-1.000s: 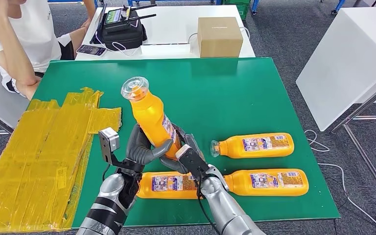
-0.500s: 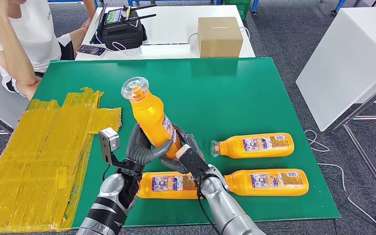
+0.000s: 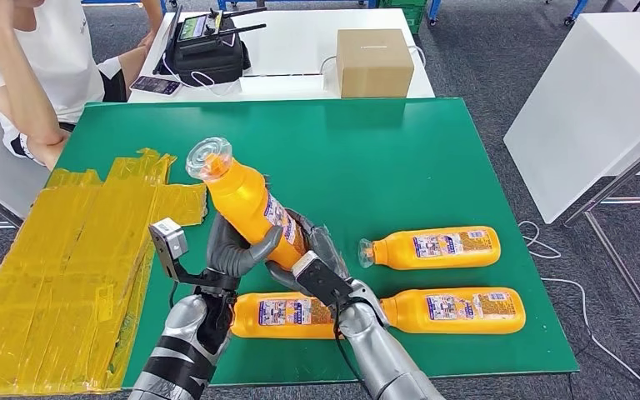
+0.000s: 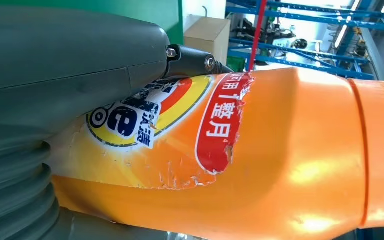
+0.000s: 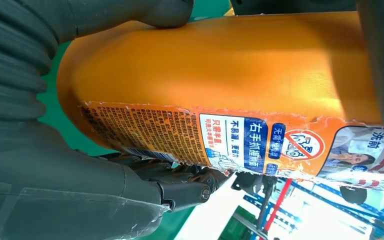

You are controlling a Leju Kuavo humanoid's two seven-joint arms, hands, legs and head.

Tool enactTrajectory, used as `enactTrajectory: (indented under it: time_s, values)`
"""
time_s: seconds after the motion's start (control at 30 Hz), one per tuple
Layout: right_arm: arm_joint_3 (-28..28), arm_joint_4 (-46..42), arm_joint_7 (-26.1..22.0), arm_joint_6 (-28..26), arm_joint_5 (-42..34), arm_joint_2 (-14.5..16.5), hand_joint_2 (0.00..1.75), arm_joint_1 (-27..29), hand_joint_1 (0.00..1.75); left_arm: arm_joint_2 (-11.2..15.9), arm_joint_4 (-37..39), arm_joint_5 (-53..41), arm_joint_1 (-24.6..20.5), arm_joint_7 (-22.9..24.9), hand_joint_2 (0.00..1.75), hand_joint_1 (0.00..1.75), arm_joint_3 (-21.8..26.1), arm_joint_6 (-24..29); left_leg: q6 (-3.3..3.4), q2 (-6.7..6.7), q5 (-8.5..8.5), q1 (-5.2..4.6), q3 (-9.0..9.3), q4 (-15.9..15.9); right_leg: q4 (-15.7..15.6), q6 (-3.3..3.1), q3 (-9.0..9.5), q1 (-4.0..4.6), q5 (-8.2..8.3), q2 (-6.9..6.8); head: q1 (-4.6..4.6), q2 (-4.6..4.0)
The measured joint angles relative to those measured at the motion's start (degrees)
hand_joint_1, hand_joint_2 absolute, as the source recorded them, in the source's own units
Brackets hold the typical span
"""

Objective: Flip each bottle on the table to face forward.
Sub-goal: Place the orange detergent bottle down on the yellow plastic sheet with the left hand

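Both hands hold one orange bottle lifted above the green table, its clear cap tilted up and to the left. My left hand wraps the bottle's lower body from the left, my right hand grips it from the right. The left wrist view shows the bottle's torn front label; the right wrist view shows its back label. Three more orange bottles lie on their sides: one at right, one nearer the front edge, one under my hands.
Crumpled yellow tape covers the table's left part. A person leans at the far left corner. Behind the table stands a white table with a cardboard box, a black device and a phone.
The held bottle has tilted and shifted to the left, its cap now lower and further left. Both hands moved slightly left with it.
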Motion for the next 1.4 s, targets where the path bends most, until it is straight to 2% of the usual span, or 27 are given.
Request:
enactTrajectory:
  time_s: [0.1, 0.23, 0.33, 0.47, 0.5, 0.63, 0.93, 1.4]
  values:
    - [0.3, -1.4, 0.2, 0.0, 0.1, 0.0, 1.75, 0.5, 1.75, 0.0, -0.7, 0.1, 0.1, 0.1, 1.75, 1.75, 0.1, 0.0, 0.00, 0.00, 0.00, 0.00, 0.00, 0.0, 0.0, 0.00, 0.00, 0.00, 0.00, 0.00, -0.01, 0.00]
    - [0.5, -2.6, 0.3, 0.1, 0.1, 0.0, 1.75, 1.0, 1.75, 0.0, -1.1, 0.0, 0.1, 0.1, 1.75, 1.33, 0.3, -0.1, 0.00, 0.00, 0.00, 0.00, 0.00, 0.0, 0.0, 0.00, 0.00, -0.01, 0.00, 0.00, 0.00, 0.00]
    - [0.5, -3.3, 0.4, 0.3, 0.1, 0.0, 1.75, 1.4, 1.75, 0.0, -1.2, -0.1, 0.1, 0.2, 1.75, 1.33, 0.4, -0.3, 0.00, 0.00, 0.00, 0.00, 0.00, 0.0, 0.0, 0.00, 0.01, -0.01, 0.00, 0.00, 0.00, 0.00]
    - [0.5, -3.8, 0.5, 0.3, 0.1, -0.1, 1.75, 1.5, 1.75, 0.0, -1.4, -0.1, 0.1, 0.3, 1.75, 0.00, 0.4, -0.5, 0.00, 0.00, 0.00, 0.00, 0.00, 0.0, 0.0, 0.00, 0.00, 0.00, 0.00, 0.00, -0.01, 0.00]
    - [0.5, -3.9, 0.5, 0.3, 0.1, -0.1, 1.75, 1.5, 1.75, 0.0, -1.4, -0.1, 0.1, 0.3, 1.75, 0.04, 0.4, -0.5, 0.00, 0.00, 0.00, 0.00, 0.00, 0.0, 0.0, 0.00, 0.00, 0.00, 0.00, 0.00, -0.02, 0.00]
    - [0.5, -5.0, 0.6, 0.4, 0.3, -0.1, 1.75, 2.1, 1.75, 0.1, -1.7, -0.4, 0.1, 0.3, 1.75, 1.75, 0.4, -0.8, 0.00, -0.01, 0.00, 0.00, 0.00, 0.0, 0.0, 0.00, 0.00, 0.00, 0.00, 0.00, -0.02, 0.00]
    - [1.0, -8.7, 0.8, 0.7, 0.6, -0.3, 1.75, 3.3, 1.75, 0.1, -3.3, -0.6, 0.1, 0.3, 1.75, 1.75, 0.4, -0.9, 0.00, 0.00, 0.00, 0.00, 0.00, 0.0, 0.0, 0.00, 0.01, 0.00, 0.00, 0.00, -0.01, 0.00]
    - [1.1, -9.6, 0.8, 0.7, 0.6, -0.3, 1.75, 3.7, 1.75, 0.1, -3.9, -0.6, 0.1, 0.3, 1.75, 1.75, 0.3, -1.0, 0.00, 0.00, 0.00, 0.00, 0.00, 0.0, 0.0, 0.00, 0.00, 0.00, 0.00, 0.00, -0.02, 0.00]
